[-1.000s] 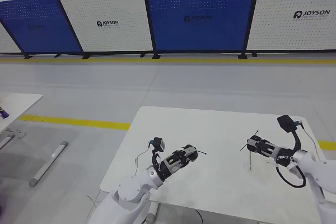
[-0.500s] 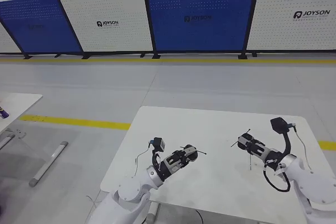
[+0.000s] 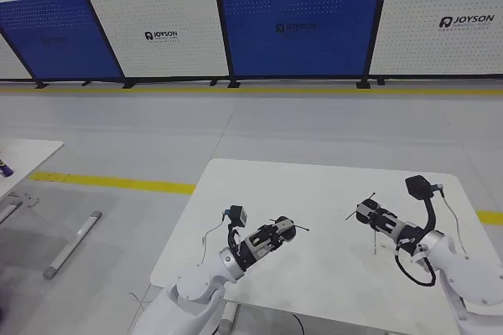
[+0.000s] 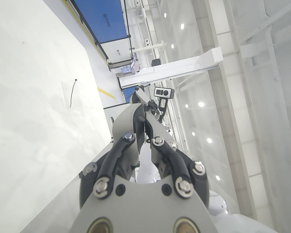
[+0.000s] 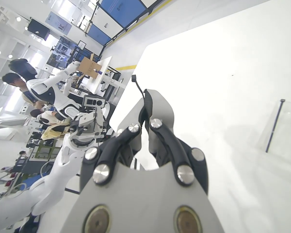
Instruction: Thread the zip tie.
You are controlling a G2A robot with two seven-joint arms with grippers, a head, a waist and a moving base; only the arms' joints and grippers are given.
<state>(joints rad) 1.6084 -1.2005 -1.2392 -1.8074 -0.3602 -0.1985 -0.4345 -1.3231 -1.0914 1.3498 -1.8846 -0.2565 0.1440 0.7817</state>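
Note:
My right gripper [image 3: 366, 209] [image 5: 145, 98] hangs over the right part of the white table [image 3: 318, 188], shut on a thin black zip tie [image 5: 137, 85] whose square head sticks out past the fingertips. Its two ends [image 3: 352, 215] poke out on either side in the top view. My left gripper [image 3: 282, 228] [image 4: 143, 113] is above the table's front left, shut on another thin black strand [image 3: 300, 226] that juts sideways. A third zip tie [image 3: 375, 238] [image 4: 72, 93] [image 5: 274, 127] lies flat on the table close to the right gripper.
The loose zip tie rests partly on a clear plastic sheet [image 5: 285, 141]. Between the two grippers is bare tabletop. The table's front edge [image 3: 260, 295] runs close under the left arm. Blue and white partition panels [image 3: 302, 38] stand far behind.
The right arm has shifted left toward the table's middle with its zip tie, then held still. The left arm has not moved.

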